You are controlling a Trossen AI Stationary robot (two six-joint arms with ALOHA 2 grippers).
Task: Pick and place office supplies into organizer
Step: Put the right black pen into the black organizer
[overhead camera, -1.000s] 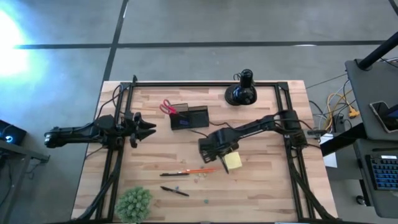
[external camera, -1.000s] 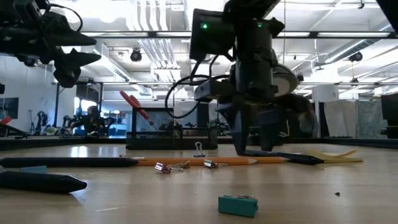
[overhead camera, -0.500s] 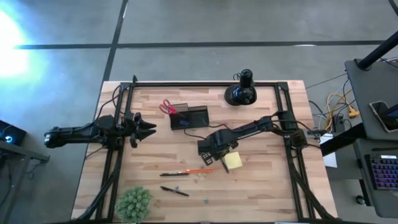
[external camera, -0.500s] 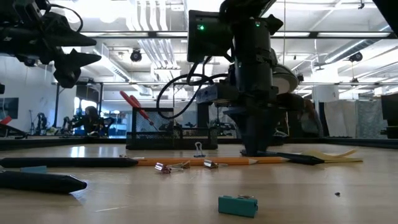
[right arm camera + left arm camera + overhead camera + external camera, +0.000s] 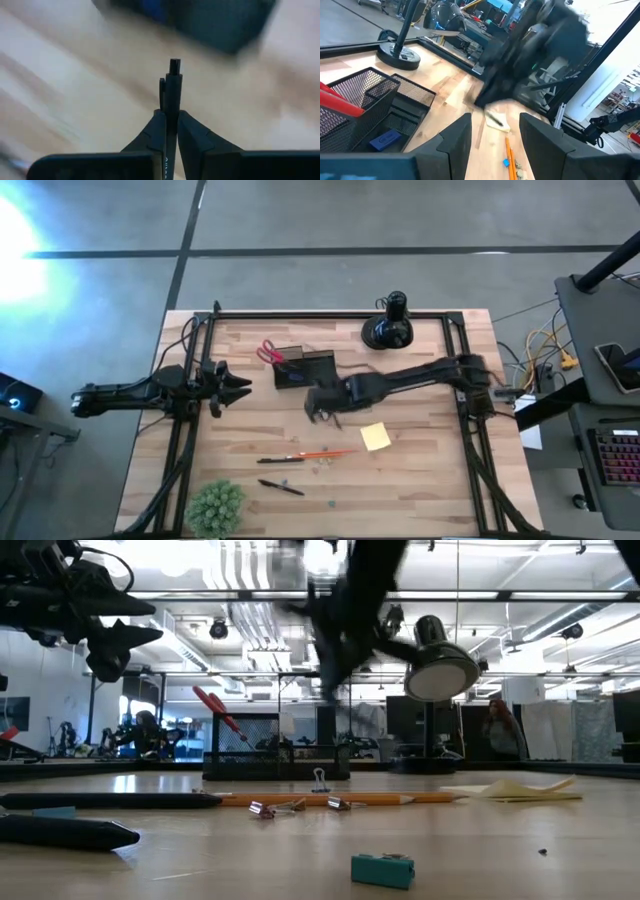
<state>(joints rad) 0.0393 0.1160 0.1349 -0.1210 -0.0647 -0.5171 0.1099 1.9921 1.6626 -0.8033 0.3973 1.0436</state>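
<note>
My right gripper (image 5: 322,408) hangs above the table just in front of the dark mesh organizer (image 5: 305,367) and is shut on a thin black pen (image 5: 172,85). Red-handled scissors (image 5: 269,352) stick up out of the organizer's left end. The yellow sticky pad (image 5: 375,437), an orange pencil (image 5: 328,452), two more black pens (image 5: 281,488) and a small blue piece (image 5: 383,869) lie on the wood. My left gripper (image 5: 235,388) waits open at the table's left side, above the table. My right gripper pinches the black pen's shaft (image 5: 171,107) between its two fingers. The pen lies along the fingers, and its end (image 5: 174,64) sticks out past their tips. The fingers slant down from the table's right side. The pen is lifted clear of the table.
A black lamp with a round base (image 5: 388,328) stands at the far edge, right of the organizer. A green fuzzy plant ball (image 5: 215,505) sits at the near left corner. Small metal clips (image 5: 275,808) lie by the pencil. Black frame rails (image 5: 190,440) run along both sides.
My right gripper has shut on the black pen that lay beside the sticky pad. It has then risen and swung toward the table's left and far side, toward the organizer, tipping as it went. The pen is now clear of the table.
</note>
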